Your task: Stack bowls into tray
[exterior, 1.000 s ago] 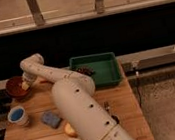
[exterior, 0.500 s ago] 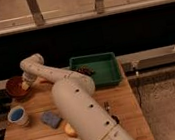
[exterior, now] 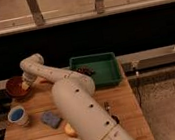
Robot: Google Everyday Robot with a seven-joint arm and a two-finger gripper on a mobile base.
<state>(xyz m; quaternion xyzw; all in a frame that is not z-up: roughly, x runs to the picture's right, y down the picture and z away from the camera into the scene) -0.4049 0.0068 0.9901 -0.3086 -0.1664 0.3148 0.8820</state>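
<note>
- Change over the last second: none visible. Arm (exterior: pixel 77 104), bowl and tray all sit where they were, so the pause falls at the bowl, not in transit.
- Gripper (exterior: pixel 26 85): down at the far-left corner of the wooden table (exterior: pixel 130 105), over the right side of the reddish-brown bowl (exterior: pixel 16 87). Fingers are drawn together, narrow. Whether they pinch the rim or merely rest inside it, cannot tell.
- Bowl: upright on the table at that far-left corner, orange-red inside facing up, not lifted. It is well apart from the tray, with the arm's forearm running between them.
- Dark-green tray (exterior: pixel 110 60): along the table's far edge, from about the middle to the far-right corner. No bowl in it. A small dark item (exterior: pixel 85 71) lies by its left wall; what it is, cannot tell.
- Also on the table: a white cup with a blue inside (exterior: pixel 18 115) near the left edge, a blue sponge (exterior: pixel 51 119) just right of it, and something yellow (exterior: pixel 70 130) at the near edge, half hidden by the arm.
- Reading for the task: closed fingers with no motion suggest the grasp step is at or just past closing. Stacking has not begun.
- Next move, as judged: lift, then carry right along the far edge to the tray.
- Risk: a one-sided rim pinch may tip the bowl on the lift.
</note>
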